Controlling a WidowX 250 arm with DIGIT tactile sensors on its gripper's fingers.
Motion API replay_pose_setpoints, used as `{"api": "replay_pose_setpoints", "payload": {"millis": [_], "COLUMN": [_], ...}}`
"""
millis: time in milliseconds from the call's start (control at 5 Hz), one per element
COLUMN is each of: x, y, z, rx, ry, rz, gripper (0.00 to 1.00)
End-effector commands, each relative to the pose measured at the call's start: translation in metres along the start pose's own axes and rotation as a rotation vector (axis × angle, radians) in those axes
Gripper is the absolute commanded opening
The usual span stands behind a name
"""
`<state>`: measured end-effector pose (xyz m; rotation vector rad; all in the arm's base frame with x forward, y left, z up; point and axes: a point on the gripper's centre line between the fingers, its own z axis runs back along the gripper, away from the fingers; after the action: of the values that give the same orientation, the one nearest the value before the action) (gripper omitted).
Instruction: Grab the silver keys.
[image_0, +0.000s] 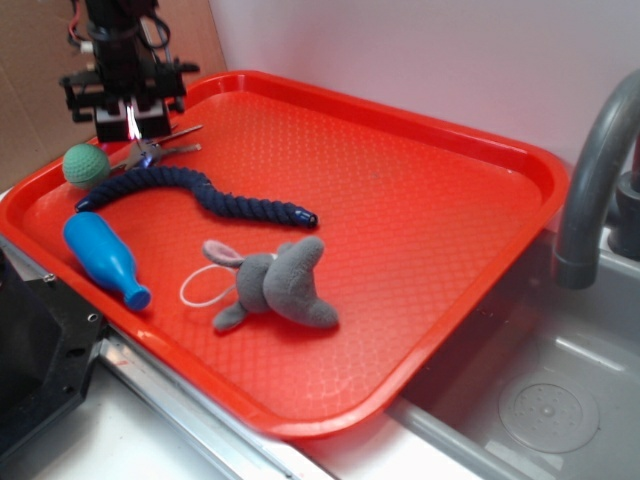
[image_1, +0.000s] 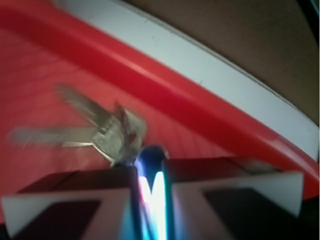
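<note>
Exterior view: the gripper (image_0: 133, 122) stands at the red tray's (image_0: 420, 200) far-left corner, the silver keys (image_0: 165, 147) hanging at its tips beside the green ball (image_0: 85, 165). Wrist view alone shows the jaws nearly together, pinching the blurred silver keys (image_1: 107, 131) above the tray floor.

We count on one red tray (image_0: 480, 150): one bunch of silver keys (image_0: 165, 147), one green ball (image_0: 85, 165), one dark blue braided rope (image_0: 200, 195), one blue bottle-shaped toy (image_0: 100, 255), one grey plush elephant (image_0: 275, 285), one white loop of cord (image_0: 205, 288). Beside the tray we count one grey faucet (image_0: 590, 170).
</note>
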<state>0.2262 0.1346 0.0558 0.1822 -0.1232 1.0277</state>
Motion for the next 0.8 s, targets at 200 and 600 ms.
{"api": "replay_pose_setpoints", "payload": {"millis": [200, 600], "x": [-0.035, -0.069], "y": [-0.064, -0.062], "z": [0.186, 0.203], "rx": [-0.186, -0.232], "ry": [-0.017, -0.092], "rz": [-0.41, -0.577], "gripper": [0.0, 0.0]}}
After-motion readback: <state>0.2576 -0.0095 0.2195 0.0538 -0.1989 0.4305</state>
